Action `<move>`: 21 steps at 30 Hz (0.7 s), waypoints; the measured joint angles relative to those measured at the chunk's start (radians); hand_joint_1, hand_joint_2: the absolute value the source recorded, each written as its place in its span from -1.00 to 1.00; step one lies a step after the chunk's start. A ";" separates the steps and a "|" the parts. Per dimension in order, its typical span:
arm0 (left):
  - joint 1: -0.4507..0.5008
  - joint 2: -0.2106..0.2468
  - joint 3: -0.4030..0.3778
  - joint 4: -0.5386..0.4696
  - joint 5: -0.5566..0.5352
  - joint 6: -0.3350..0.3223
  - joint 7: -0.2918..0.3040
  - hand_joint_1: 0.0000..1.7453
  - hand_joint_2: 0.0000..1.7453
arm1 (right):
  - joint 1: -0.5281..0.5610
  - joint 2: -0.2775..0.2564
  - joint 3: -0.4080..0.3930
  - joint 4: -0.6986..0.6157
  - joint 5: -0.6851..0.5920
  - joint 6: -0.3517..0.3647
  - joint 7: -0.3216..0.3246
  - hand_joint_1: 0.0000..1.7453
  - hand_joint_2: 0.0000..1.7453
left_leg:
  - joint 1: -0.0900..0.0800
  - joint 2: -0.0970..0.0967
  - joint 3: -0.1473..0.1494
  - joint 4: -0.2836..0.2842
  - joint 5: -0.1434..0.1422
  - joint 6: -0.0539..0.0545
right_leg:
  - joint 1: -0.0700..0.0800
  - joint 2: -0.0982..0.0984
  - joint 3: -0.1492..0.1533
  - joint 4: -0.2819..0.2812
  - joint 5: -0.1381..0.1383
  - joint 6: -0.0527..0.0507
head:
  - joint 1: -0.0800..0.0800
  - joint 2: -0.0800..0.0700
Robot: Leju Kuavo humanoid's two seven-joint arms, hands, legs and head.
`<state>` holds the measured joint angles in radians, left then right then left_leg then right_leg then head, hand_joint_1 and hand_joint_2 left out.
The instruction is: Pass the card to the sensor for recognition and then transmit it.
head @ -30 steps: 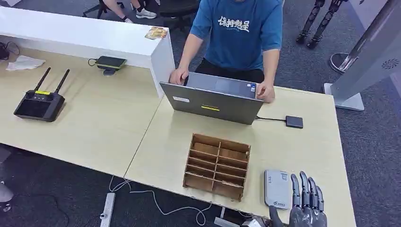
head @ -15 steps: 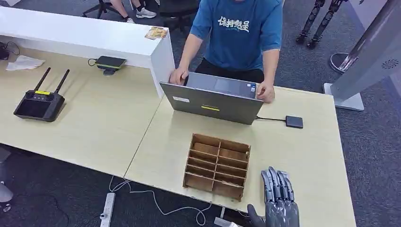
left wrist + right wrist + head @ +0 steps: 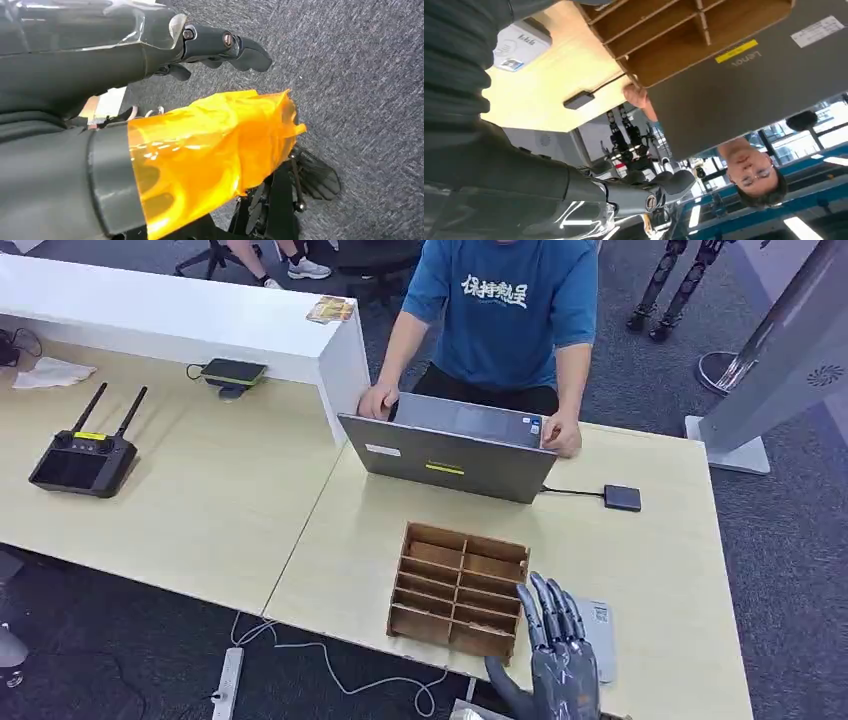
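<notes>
1. Our right robot hand [image 3: 558, 660] hovers at the near desk [image 3: 650, 560] edge, fingers straight and apart, holding nothing.
2. White sensor [image 3: 601, 625] lies just beside it, partly hidden, right of the wooden organizer [image 3: 458, 588].
3. Left robot hand [image 3: 220, 47]: fingers slightly bent, holding nothing; card unseen.

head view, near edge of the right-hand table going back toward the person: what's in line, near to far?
Right hand → wooden organizer → laptop → person.

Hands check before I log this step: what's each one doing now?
Left hand: fingers slightly bent, holding nothing.
Right hand: open, fingers extended, holding nothing.
</notes>
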<state>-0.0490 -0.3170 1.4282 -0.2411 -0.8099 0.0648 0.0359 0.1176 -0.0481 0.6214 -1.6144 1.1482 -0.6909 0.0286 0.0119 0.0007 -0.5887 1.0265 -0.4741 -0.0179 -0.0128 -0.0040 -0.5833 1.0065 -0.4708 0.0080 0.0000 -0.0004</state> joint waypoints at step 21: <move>0.000 0.001 0.000 0.000 -0.008 -0.014 0.013 -1.00 -1.00 | -0.028 0.009 0.063 0.067 -0.076 0.001 0.003 -1.00 1.00 | 0.000 0.000 0.000 0.000 0.000 0.000 | 0.000 0.000 0.000 0.000 0.000 0.000 | 0.000 0.000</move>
<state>-0.0487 -0.3162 1.4282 -0.2411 -0.8179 0.0511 0.0484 0.0896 -0.0393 0.6843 -1.5473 1.0719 -0.6901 0.0320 0.0118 0.0007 -0.5888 1.0265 -0.4745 -0.0181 -0.0128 -0.0040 -0.5835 1.0064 -0.4711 0.0078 0.0000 -0.0004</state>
